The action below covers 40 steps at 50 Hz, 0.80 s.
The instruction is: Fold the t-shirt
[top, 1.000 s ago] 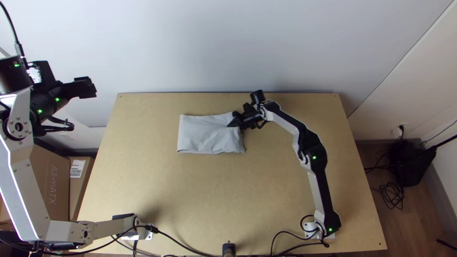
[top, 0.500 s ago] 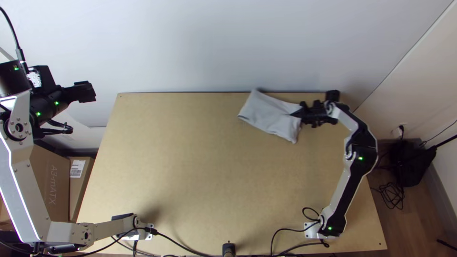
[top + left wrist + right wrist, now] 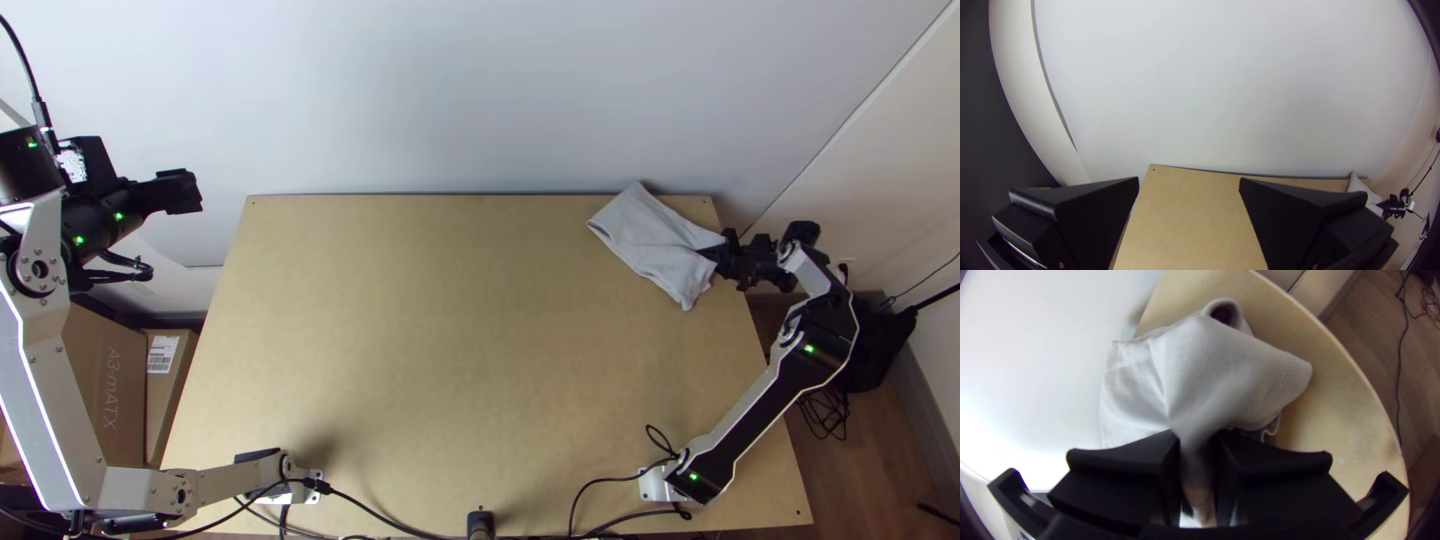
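While the left gripper (image 3: pixel 192 192) gapes empty, the right gripper (image 3: pixel 708 254) pinches the t-shirt (image 3: pixel 648 232) at one end.

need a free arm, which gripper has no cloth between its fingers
The left gripper: its fingers stand wide apart, while the right gripper pinches the t-shirt.

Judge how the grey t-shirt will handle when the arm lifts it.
The t-shirt is probably floppy: creases fan out from where the right gripper pinches it. It looks light for its size, being thin cloth. Its folds may slip open, since a free edge hangs loose.
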Available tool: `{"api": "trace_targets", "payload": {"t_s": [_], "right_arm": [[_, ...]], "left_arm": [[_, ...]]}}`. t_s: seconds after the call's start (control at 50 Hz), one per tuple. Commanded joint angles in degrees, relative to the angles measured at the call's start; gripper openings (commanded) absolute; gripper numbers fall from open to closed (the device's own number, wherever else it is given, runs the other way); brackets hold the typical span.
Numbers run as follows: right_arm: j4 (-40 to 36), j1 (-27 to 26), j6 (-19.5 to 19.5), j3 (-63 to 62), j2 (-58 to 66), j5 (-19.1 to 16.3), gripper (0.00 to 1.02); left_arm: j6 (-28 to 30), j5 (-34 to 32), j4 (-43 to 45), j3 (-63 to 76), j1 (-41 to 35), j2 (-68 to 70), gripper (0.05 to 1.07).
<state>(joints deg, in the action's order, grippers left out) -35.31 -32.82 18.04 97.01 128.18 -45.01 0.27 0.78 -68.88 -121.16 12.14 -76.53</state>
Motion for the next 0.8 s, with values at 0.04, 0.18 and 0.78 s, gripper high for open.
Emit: {"api": "trace_targets", "payload": {"t_s": [0.04, 0.18, 0.78], "right_arm": [[-3.63, -3.83, -5.91, 3.45, 0.4, -0.25, 0.2], [-3.8, -6.82, -7.41, 5.73, -1.18, 1.77, 0.99], [21.95, 2.06, -26.13, -7.36, -39.94, 24.54, 0.99]], "left_arm": [[0.87, -0.78, 1.03, 1.28, 0.34, 1.03, 1.02], [0.08, -0.78, 2.96, 4.18, 0.95, 1.12, 1.02], [-3.09, -1.04, 26.17, 29.93, 6.05, 10.79, 1.02]]}}
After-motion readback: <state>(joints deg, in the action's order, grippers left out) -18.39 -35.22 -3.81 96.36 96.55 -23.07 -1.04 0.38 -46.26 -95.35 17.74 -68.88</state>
